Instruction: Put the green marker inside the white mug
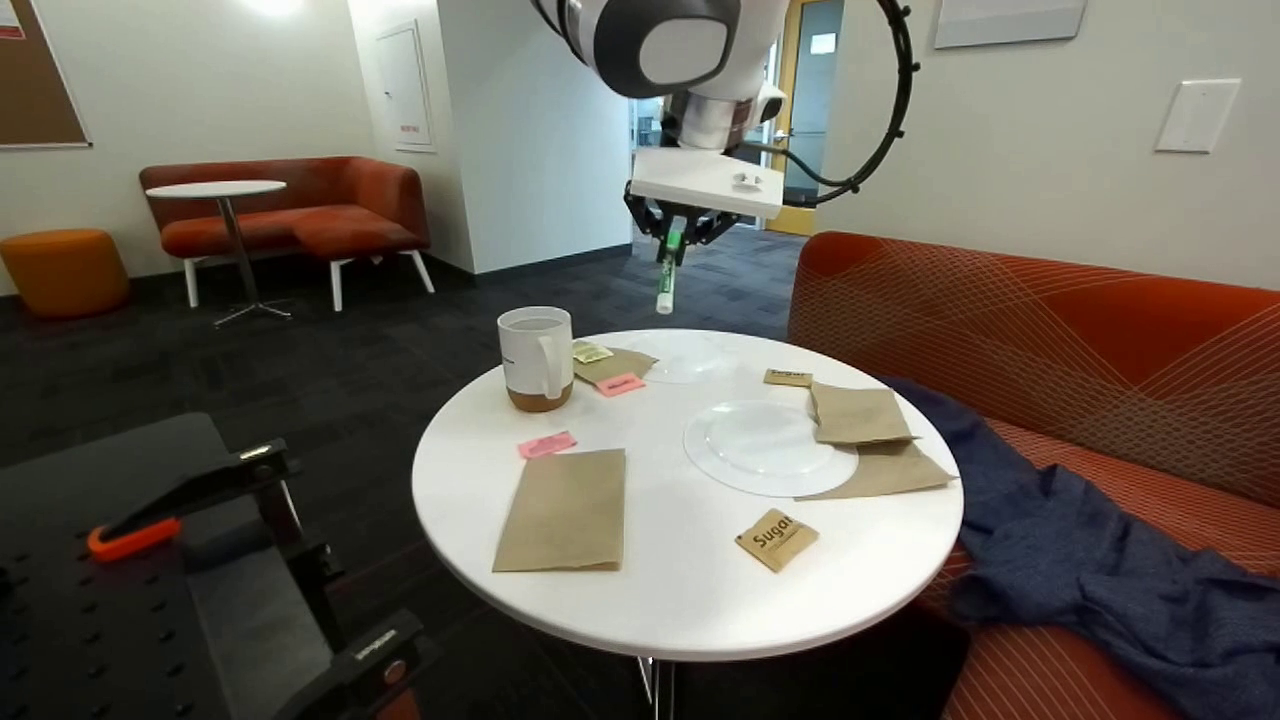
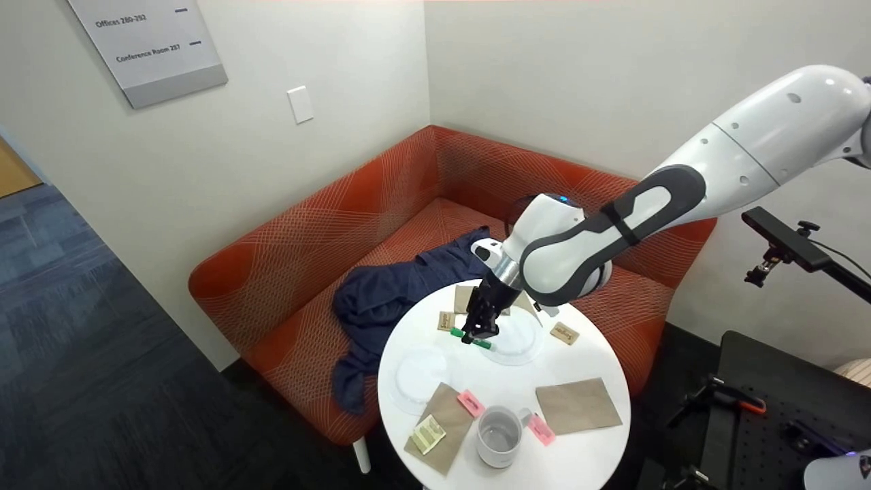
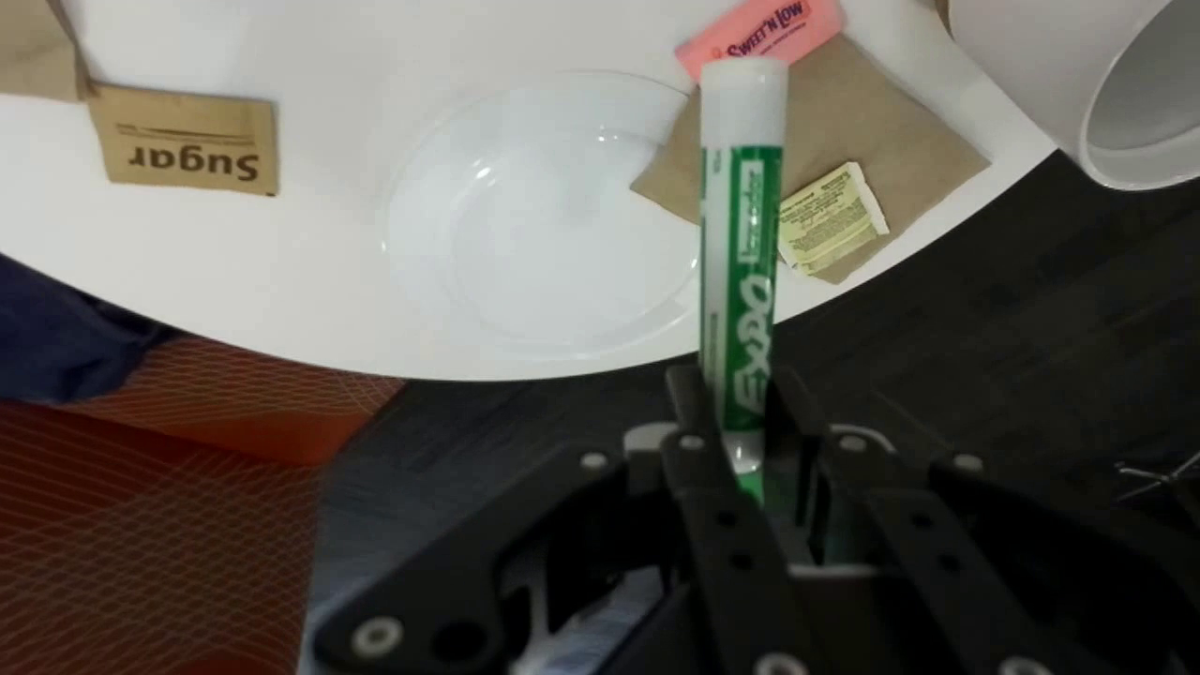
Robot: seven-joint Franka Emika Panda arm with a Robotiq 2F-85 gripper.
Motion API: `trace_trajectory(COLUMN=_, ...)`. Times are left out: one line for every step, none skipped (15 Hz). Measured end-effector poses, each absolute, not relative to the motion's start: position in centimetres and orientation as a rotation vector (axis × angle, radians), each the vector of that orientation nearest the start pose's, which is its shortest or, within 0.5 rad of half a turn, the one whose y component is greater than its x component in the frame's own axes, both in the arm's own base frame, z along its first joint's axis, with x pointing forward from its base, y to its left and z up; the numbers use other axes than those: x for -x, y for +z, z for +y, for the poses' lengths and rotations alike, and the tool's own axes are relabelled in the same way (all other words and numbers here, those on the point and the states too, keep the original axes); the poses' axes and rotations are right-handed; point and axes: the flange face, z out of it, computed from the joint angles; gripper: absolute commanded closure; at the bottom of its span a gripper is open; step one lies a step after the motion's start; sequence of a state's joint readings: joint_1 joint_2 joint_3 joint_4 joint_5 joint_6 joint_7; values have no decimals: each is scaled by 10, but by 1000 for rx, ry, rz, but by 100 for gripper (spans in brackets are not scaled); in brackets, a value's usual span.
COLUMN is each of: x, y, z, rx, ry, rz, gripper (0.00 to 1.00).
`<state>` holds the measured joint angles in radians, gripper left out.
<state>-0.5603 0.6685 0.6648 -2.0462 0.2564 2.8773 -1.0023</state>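
Black jaws, at a height hard to judge, clasp the green marker (image 3: pixel 741 262), white end pointing away from them. Well apart, to one side of the jaws, the white mug (image 1: pixel 528 360) stands upright on a surface (image 1: pixel 690 600).

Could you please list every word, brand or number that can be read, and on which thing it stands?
"EXPO": green marker
"SWEET'N LOW": pink packet
"Sugar": a brown packet and another brown packet
"Offices 280-292": wall sign
"Conference Room 257": wall sign
Too small or blurred to read: the green marker's boxed words, yellow packet, other pink packet, marks on the white mug, clamps, wall panel and red paper.
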Motion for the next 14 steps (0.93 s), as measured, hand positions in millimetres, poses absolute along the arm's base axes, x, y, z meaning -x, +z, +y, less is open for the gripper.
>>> trace_trajectory(x=-618, y=197, z=36, rx=2564, ry=-629, rz=-974, gripper=95)
trace_trajectory(x=-619, y=198, z=38, rx=2536, ry=-649, rz=-999, gripper=95)
trace_trajectory(x=-620, y=199, z=40, rx=2505, ry=-669, rz=-1024, gripper=95)
trace_trajectory(x=-621, y=201, z=41, rx=2475, ry=-691, rz=-1045, gripper=95)
trace_trajectory(x=-622, y=202, z=43, rx=2445, ry=-710, rz=-1065, gripper=95)
trace_trajectory(x=-623, y=203, z=44, rx=2417, ry=-727, rz=-1082, gripper=95)
trace_trajectory(x=-624, y=204, z=45, rx=2387, ry=-739, rz=-1099, gripper=95)
trace_trajectory(x=-624, y=205, z=46, rx=2356, ry=-744, rz=-1115, gripper=95)
trace_trajectory(x=-625, y=206, z=48, rx=2322, ry=-745, rz=-1133, gripper=95)
trace_trajectory(x=-626, y=206, z=50, rx=2286, ry=-741, rz=-1153, gripper=95)
trace_trajectory(x=-627, y=206, z=52, rx=2249, ry=-736, rz=-1173, gripper=95)
trace_trajectory(x=-629, y=207, z=54, rx=2211, ry=-730, rz=-1195, gripper=95)
trace_trajectory(x=-630, y=207, z=56, rx=2173, ry=-722, rz=-1220, gripper=95)
trace_trajectory(x=-632, y=206, z=58, rx=2134, ry=-715, rz=-1247, gripper=95)
